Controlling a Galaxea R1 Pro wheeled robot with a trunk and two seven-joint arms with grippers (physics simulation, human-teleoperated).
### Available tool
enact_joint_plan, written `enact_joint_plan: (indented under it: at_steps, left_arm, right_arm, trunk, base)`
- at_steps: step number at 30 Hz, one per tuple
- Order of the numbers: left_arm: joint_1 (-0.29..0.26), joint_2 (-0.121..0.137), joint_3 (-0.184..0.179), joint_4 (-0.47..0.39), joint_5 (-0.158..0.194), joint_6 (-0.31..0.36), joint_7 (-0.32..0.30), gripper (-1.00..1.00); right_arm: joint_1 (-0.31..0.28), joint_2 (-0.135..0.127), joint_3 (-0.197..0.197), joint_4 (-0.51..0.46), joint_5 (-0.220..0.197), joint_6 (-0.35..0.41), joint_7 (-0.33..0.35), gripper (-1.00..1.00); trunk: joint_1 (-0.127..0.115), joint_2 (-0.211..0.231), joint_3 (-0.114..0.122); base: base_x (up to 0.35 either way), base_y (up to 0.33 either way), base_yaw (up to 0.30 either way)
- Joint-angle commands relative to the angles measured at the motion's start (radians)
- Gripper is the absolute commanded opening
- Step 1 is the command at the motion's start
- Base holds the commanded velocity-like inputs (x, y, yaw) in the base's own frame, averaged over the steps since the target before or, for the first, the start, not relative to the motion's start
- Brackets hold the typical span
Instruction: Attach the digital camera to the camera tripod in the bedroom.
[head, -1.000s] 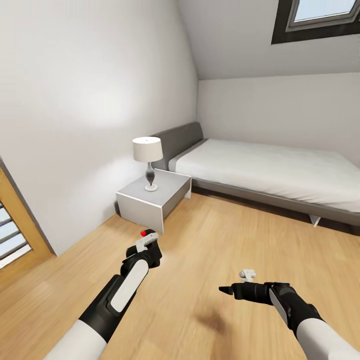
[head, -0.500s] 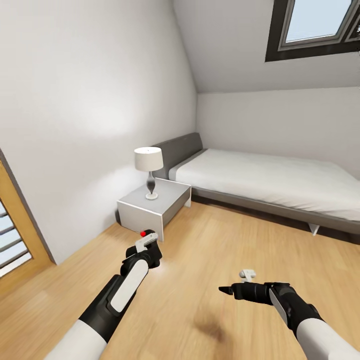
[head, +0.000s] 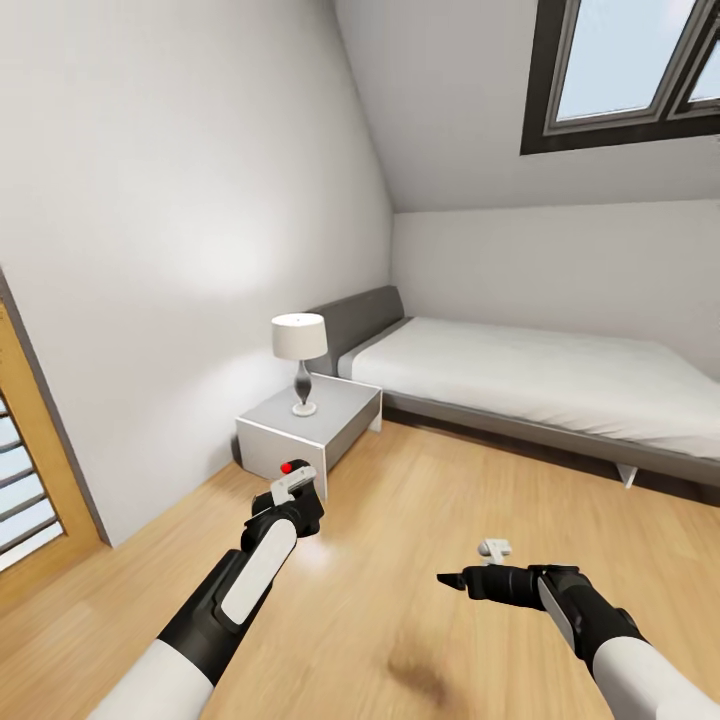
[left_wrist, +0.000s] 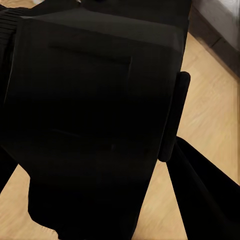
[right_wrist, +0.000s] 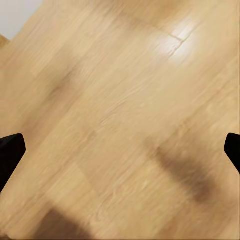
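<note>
Near the left in the head view, the digital camera (head: 297, 512) is held tight by the left end effector (head: 291, 497); the bed (head: 540, 375) is seen far right. At the left wrist, the camera is kept gripped. At the right wrist, the right end effector (right_wrist: 120, 150) is spread wide over floor (right_wrist: 115, 100). A steady grip should be kept until the tripod is found.

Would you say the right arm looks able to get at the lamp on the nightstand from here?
Probably not as things stand. The right pincer hangs open over bare wood floor, and the lamp on the nightstand stands well beyond it, past the left pincer.
</note>
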Motion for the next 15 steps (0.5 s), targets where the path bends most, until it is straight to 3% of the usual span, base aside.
enact_joint_plan:
  at_steps: [1, 15]
  left_arm:
    - [-0.001, 0.0, -0.001, -0.001, 0.005, 0.002, 0.005, -1.0]
    - [-0.001, 0.0, -0.001, 0.002, 0.006, 0.003, 0.004, -1.0]
  right_arm:
    - [0.0, 0.001, -0.007, -0.001, 0.006, 0.007, 0.007, 1.0]
    - [0.0, 0.004, -0.006, 0.001, 0.007, 0.001, 0.007, 1.0]
  trunk:
    - [-0.001, 0.0, 0.003]
    - [-0.014, 0.017, 0.056]
  base:
    - [0.0, 0.0, 0.0]
    - [0.0, 0.0, 0.0]
